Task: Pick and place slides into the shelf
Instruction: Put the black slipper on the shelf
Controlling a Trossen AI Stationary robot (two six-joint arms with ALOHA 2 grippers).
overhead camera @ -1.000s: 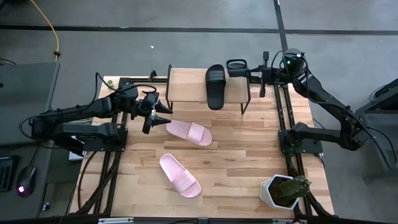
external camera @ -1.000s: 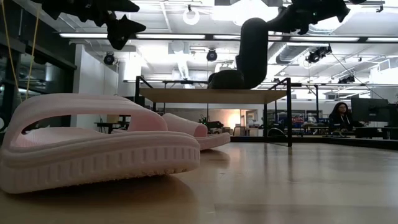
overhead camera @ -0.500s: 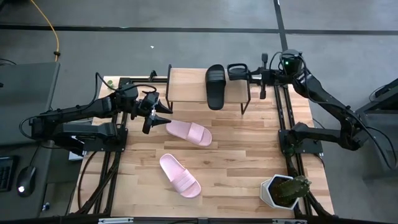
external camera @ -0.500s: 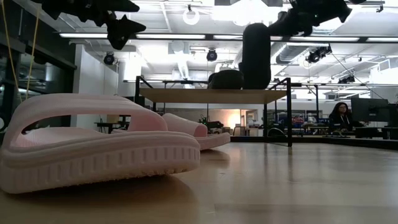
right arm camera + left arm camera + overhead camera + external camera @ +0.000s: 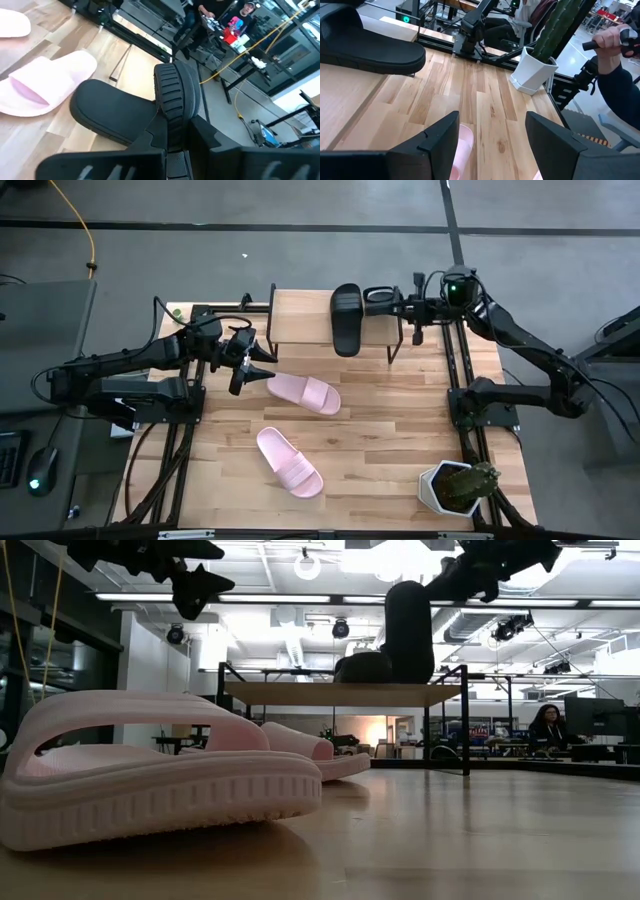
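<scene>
One black slide (image 5: 346, 320) lies on the shelf's wooden top (image 5: 300, 320), strap up. My right gripper (image 5: 405, 305) is shut on the second black slide (image 5: 378, 296) over the shelf's right end; in the low view this slide (image 5: 408, 630) stands upright. Two pink slides lie on the table, one (image 5: 303, 392) just right of my left gripper (image 5: 262, 367), the other (image 5: 289, 462) nearer the front edge. My left gripper is open and empty above the table, with the first pink slide's edge (image 5: 465, 142) below its fingers. My right gripper pinches the second black slide's upper end (image 5: 172, 100) between its two fingers, coming level from the table's right. The slide hangs upright, its ribbed sole toward the wrist camera. Its lower end (image 5: 408, 675) is at the shelf top; I cannot tell whether it touches.
A white pot with a cactus (image 5: 458, 485) stands at the table's front right corner. The shelf's black legs (image 5: 396, 345) stand on the far part of the table. People show in the room beyond (image 5: 548, 725), and a person's hand (image 5: 615, 42) shows past the table.
My right gripper has gone down a little with the black slide, keeping it over the shelf's right end. The slide, slanted before, now stands upright beside the black slide on the shelf.
</scene>
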